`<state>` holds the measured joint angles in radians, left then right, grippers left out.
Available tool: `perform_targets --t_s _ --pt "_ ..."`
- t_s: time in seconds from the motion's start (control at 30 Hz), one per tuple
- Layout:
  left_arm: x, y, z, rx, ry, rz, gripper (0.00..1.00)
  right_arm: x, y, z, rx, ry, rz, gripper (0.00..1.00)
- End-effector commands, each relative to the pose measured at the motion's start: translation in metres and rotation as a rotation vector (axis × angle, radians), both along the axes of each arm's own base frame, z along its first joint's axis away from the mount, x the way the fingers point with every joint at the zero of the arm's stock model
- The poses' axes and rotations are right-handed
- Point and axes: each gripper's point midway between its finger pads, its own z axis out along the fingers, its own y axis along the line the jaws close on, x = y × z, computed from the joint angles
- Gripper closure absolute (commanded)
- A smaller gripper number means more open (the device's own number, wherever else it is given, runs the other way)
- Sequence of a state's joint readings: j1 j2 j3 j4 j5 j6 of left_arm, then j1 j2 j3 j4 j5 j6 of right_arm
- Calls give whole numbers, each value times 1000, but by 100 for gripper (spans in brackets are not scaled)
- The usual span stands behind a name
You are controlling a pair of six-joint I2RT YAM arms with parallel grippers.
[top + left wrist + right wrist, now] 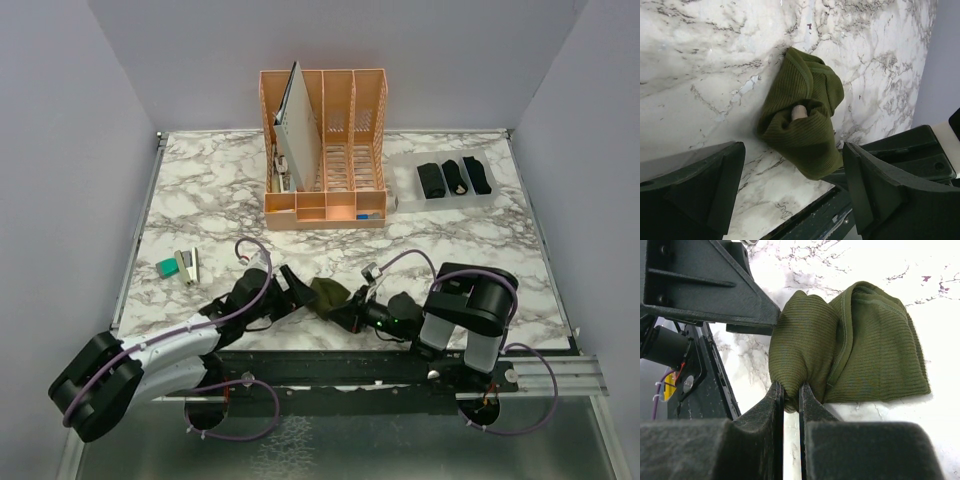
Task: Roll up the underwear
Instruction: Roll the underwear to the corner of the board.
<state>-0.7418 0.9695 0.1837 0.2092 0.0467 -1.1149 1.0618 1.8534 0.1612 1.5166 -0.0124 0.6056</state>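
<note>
The olive-green underwear lies bunched and partly folded on the marble table near its front edge. My right gripper is shut on the cloth's near end; in the right wrist view the gripper pinches a fold of the ribbed cloth. My left gripper is open and low on the table just left of the cloth. In the left wrist view its jaws stand wide apart around the cloth's near end without touching it. Three black rolled underwear lie in a clear tray at the back right.
An orange desk organizer holding a white board stands at the back middle. A small teal block and a small stapler-like item lie at the left. The table's front edge and black rail are just in front of the cloth.
</note>
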Motion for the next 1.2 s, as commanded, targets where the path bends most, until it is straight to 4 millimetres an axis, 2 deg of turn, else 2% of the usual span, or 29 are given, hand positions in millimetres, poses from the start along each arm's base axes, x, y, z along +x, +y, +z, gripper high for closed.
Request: perform_targets --t_s 0.0,0.27,0.33,0.47,0.57,0.63,0.7,0.73,0.8,0.93,1.1,1.17 --pt "5 -8 0 -14 8 2 15 -12 -21 -43 -135 92 11 99" --pt "1 -7 -30 66 99 -1 29 -11 -24 -43 -121 102 6 99" --pt "-1 -10 -37 92 125 -17 36 -10 -25 -43 -120 102 4 99" --pt "-3 -8 -49 149 171 -14 59 -11 -25 -42 -119 98 4 95" --pt "-2 -4 -47 165 170 0 68 -11 -26 -38 -113 73 11 88" --pt "0 -5 -43 165 160 -1 73 -13 -25 -33 -111 38 39 76" --pt "1 -6 -39 169 157 -5 75 -19 -18 -20 -90 -21 114 54" --pt "1 -6 -37 175 162 -6 76 -23 -13 -9 -70 -62 159 49" --pt "0 -5 -35 183 172 -4 77 -25 -7 2 -88 -134 219 47" --pt "-2 -4 -31 187 190 6 81 -14 -10 2 -261 -274 257 44" --pt "-5 -4 -31 192 237 26 85 -8 -13 23 -440 -607 340 42" --pt "-5 -3 -31 195 262 42 87 -5 -13 25 -520 -690 350 41"
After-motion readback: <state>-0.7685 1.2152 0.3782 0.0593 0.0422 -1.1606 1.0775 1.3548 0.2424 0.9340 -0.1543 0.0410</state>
